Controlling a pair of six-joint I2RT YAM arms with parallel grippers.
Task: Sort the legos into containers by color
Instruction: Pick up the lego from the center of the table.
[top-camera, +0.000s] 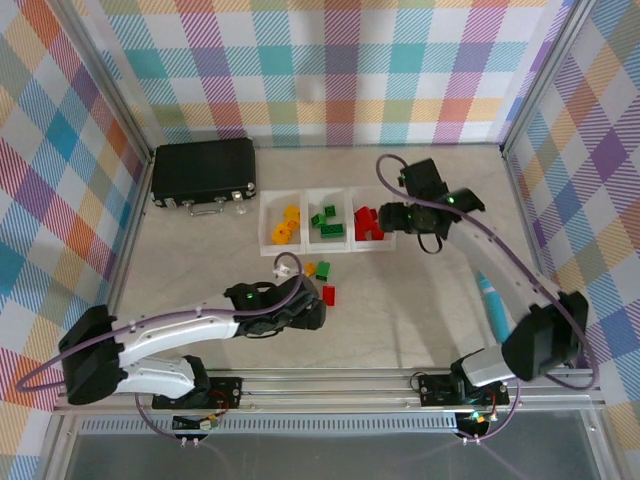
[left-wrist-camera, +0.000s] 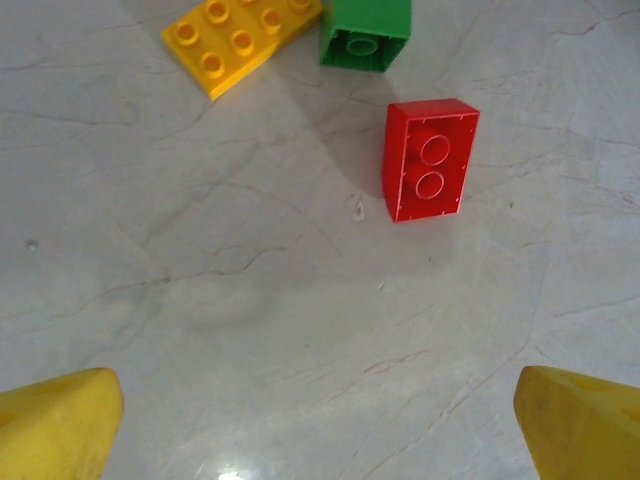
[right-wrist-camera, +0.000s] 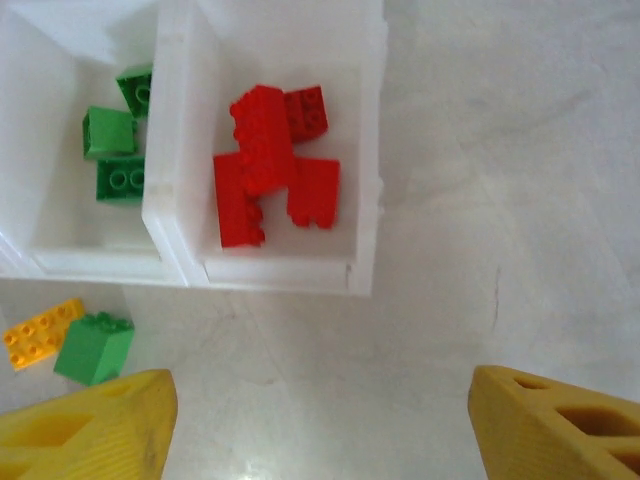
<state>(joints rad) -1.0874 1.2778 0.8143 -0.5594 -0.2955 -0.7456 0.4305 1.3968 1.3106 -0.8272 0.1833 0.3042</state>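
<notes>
Nearest the bases, the left gripper (left-wrist-camera: 318, 425) hangs low over the table (top-camera: 420, 300), fingers spread wide with nothing between them. We read this as an approach stance: the red brick (left-wrist-camera: 430, 160) lies hollow side up just ahead of the fingertips, apart from its neighbours, so it looks like the easiest next pick.

Just beyond it, the green brick (left-wrist-camera: 365, 35) and the yellow brick (left-wrist-camera: 240, 35) sit close together, corners nearly touching. We would take these after the red, since crowding leaves little finger room.

Off to the right, a teal object (top-camera: 490, 308) lies near the right arm, not part of the sort.

Farther out is the row of three joined trays. The yellow tray (top-camera: 272, 205) is on the left, the green tray (right-wrist-camera: 70, 225) is in the middle and the red tray (right-wrist-camera: 368, 120) is on the right, each holding bricks of its own colour.

The right gripper (right-wrist-camera: 320, 430) hovers beside the red tray's outer edge, fingers parted and empty.

A black case (top-camera: 203, 172) rests at the far left.

Judgement: the sort is mostly done, with three bricks left on the table.
</notes>
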